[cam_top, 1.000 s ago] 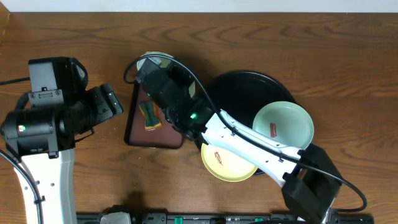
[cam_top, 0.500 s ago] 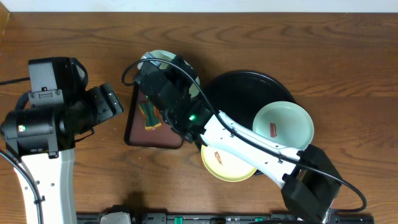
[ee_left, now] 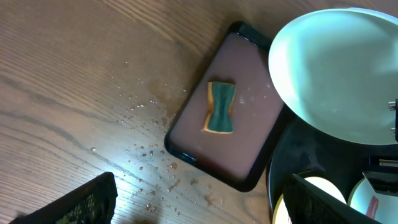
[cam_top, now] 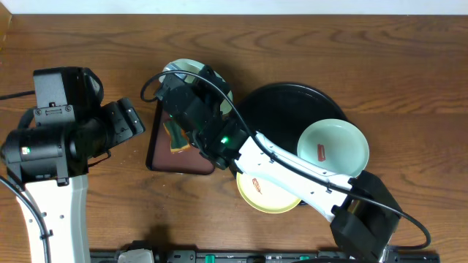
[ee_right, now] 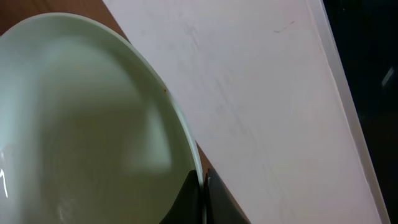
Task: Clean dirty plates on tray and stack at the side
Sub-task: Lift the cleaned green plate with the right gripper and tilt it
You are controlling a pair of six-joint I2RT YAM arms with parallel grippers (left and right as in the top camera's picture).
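My right gripper (ee_right: 203, 182) is shut on the rim of a pale mint-green plate (ee_right: 87, 118). In the overhead view it (cam_top: 186, 91) holds that plate (cam_top: 189, 67) tilted, behind the brown tray, mostly hidden under the arm. The plate looks clean in the left wrist view (ee_left: 336, 74). The round black tray (cam_top: 281, 109) holds a second mint-green plate (cam_top: 333, 150) with a red smear. A pale yellow plate (cam_top: 267, 191) with a smear sits at the black tray's front-left edge. My left gripper (ee_left: 202, 186) is open and empty over wet tabletop at the left (cam_top: 131, 120).
A rectangular brown tray (cam_top: 197, 161) with a black rim lies left of the black tray and holds a green and yellow sponge (cam_top: 175, 135). It also shows in the left wrist view (ee_left: 249, 149), with the sponge (ee_left: 219, 107). Water drops dot the wood (ee_left: 149, 155).
My right gripper has held the mint-green plate in about the same place. The left arm has not moved.
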